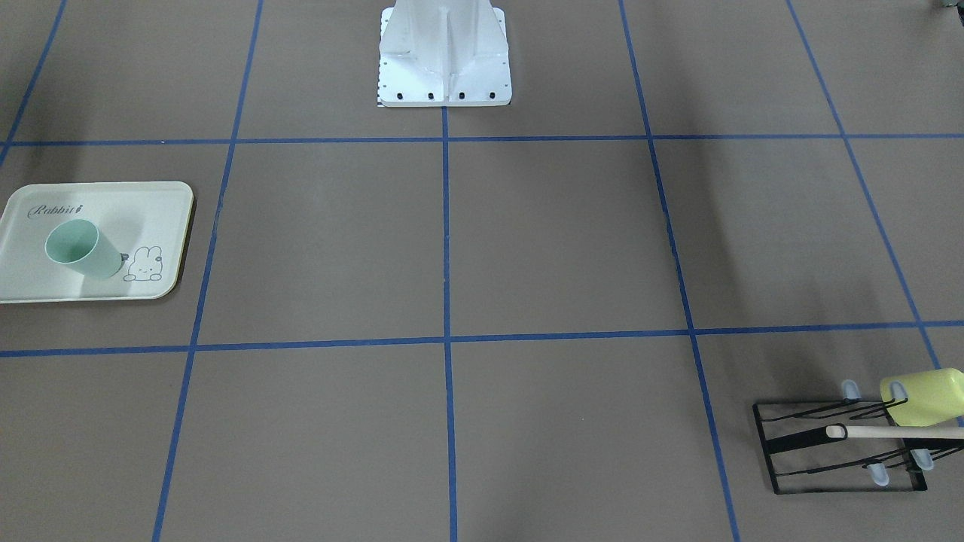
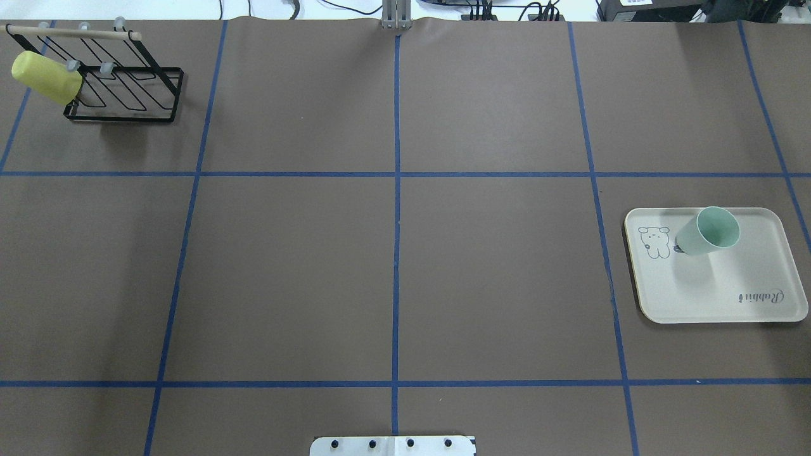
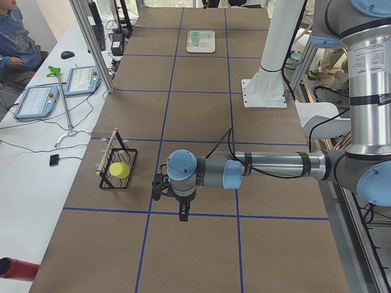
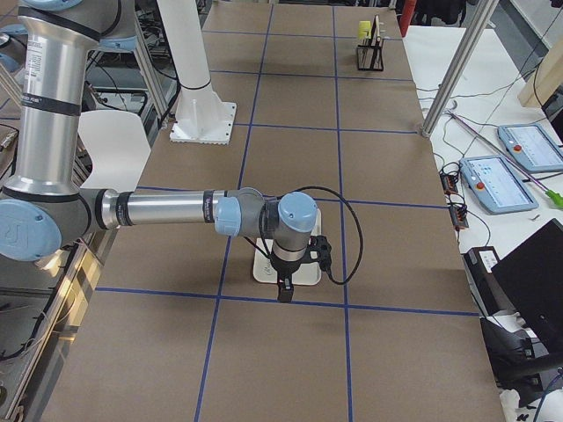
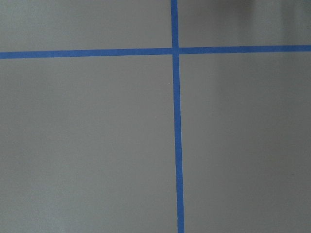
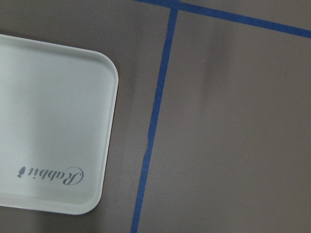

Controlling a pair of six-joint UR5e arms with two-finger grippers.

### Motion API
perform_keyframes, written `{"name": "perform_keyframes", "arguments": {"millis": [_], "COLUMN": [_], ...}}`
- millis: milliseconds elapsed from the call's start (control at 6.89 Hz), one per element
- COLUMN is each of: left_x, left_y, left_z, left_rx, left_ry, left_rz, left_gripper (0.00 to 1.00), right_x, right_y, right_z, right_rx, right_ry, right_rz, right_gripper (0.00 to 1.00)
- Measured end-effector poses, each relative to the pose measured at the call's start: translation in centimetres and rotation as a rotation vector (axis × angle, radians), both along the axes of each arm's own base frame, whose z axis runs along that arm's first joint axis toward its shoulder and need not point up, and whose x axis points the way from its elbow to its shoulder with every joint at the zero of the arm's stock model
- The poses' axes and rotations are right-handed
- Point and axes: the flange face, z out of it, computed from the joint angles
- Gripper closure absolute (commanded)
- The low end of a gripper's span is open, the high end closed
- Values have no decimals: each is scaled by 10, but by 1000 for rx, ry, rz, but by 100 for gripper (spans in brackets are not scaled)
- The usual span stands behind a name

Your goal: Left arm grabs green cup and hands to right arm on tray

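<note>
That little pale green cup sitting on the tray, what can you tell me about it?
The green cup is a small, plain, pale mint tumbler with no handle, smooth like plastic and slightly narrower at its base. It stands upright with its mouth open, and looks empty. It sits on the cream tray, beside the bunny drawing. Only the tray touches it.

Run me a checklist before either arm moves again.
1. Green cup on the tray: ok, it stands upright beside the bunny drawing.
2. Cup free of any grip: ok, nothing touches it in the overhead view.
3. Left gripper open: cannot tell, it shows only in a side view.
4. Right gripper open: cannot tell, for the same reason.
5. Yellow-green cup out of the way: ok, it hangs on the rack at the far corner.
</note>
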Motion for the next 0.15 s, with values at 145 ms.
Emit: {"name": "perform_keyframes", "arguments": {"millis": [145], "left_x": [0], "left_y": [0], "left_z": [0], "left_rx": [-1], "left_ry": [0], "left_rz": [0], "left_gripper": [0], "right_x": [0], "right_y": [0], "right_z": [0], "right_rx": [0], "right_ry": [0], "right_rz": [0], "right_gripper": [0]}}
